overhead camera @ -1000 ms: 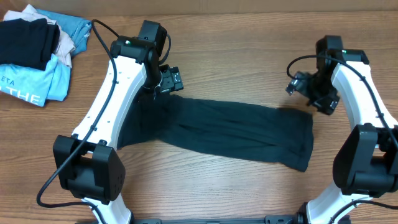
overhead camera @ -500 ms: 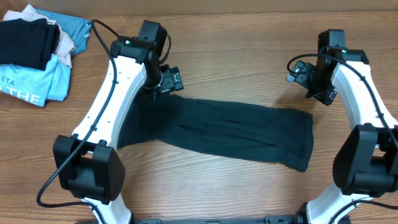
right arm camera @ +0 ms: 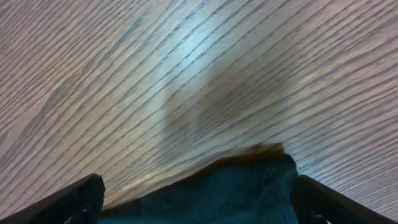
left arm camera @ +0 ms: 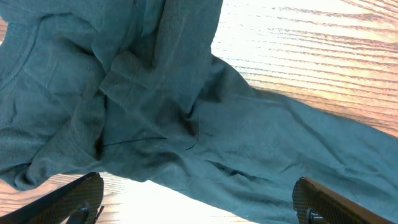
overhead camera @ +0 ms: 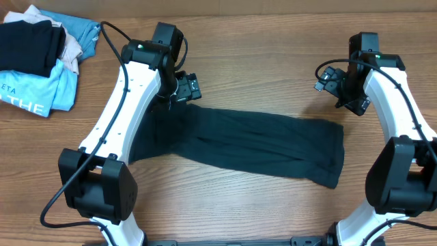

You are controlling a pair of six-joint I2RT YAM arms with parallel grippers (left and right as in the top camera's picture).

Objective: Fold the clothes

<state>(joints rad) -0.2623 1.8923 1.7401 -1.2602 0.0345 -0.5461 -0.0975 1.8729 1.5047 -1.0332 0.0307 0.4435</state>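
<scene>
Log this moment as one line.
clothes: lying unheld on table | left pincer: open, over bunched left end | right pincer: open, near right corner

A wood-grain table (overhead camera: 273,61) carries the clothes (overhead camera: 259,147), one dark garment lying limp and wrinkled in a long band across its middle, bunched at the left end and squared off at the right. In the far left corner sits a heap of other laundry (overhead camera: 68,55) (a light-blue shirt (overhead camera: 41,92) lettered "THE" underneath, a black folded garment (overhead camera: 27,44) on top), well apart from the dark band.
</scene>
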